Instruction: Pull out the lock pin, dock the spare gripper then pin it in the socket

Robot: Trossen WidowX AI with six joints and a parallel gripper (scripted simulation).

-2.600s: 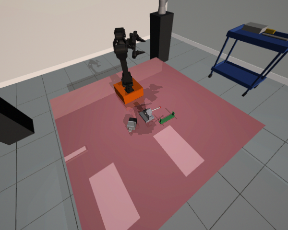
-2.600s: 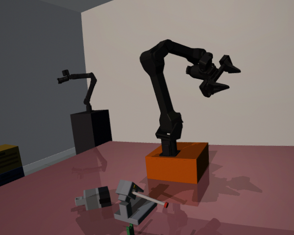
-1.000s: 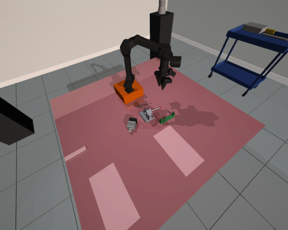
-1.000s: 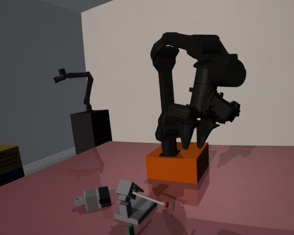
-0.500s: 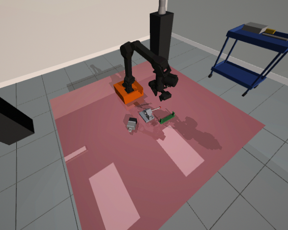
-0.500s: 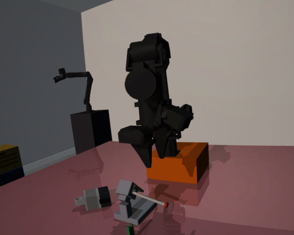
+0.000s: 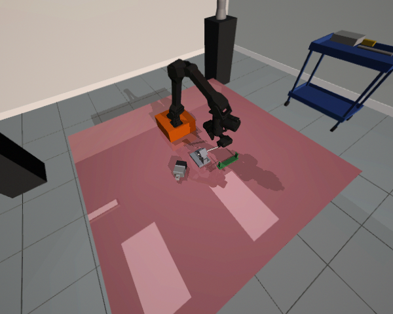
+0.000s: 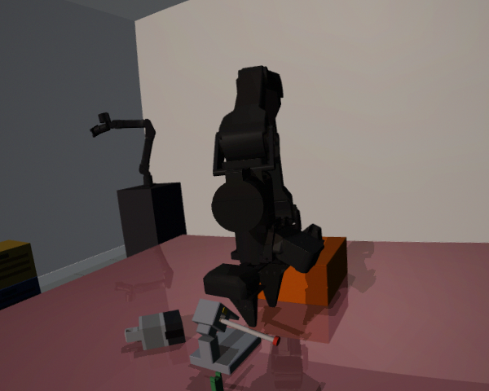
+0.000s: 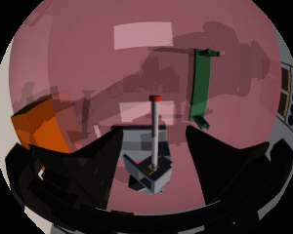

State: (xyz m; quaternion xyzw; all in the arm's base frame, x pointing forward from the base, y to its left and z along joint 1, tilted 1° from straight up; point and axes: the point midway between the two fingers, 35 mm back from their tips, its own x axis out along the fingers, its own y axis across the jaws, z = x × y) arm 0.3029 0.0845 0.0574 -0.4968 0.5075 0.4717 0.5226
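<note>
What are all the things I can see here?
Lock pin: one, white with red end, through the mount
Mount: one, grey, on the mat
Spare gripper: one, grey and black, beside the mount
Holder: one, green, near the mount
Mat: one, pink, floor
Cart: one, blue, right in top view
Pedestals: two, black, off the mat
Base block: one, orange, under the arm
Arm: one, black
Gripper: one, black, open

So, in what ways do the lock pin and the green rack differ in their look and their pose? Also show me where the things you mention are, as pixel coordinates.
The lock pin (image 8: 249,331) (image 9: 154,129) is a pale rod with a red end; the green rack (image 7: 228,161) (image 9: 200,85) is a long bar with upright ends. The lock pin sticks out of the grey mount (image 8: 206,313) (image 9: 160,177), while the green rack lies on the mat. Neither is held by the gripper (image 9: 154,131).
</note>
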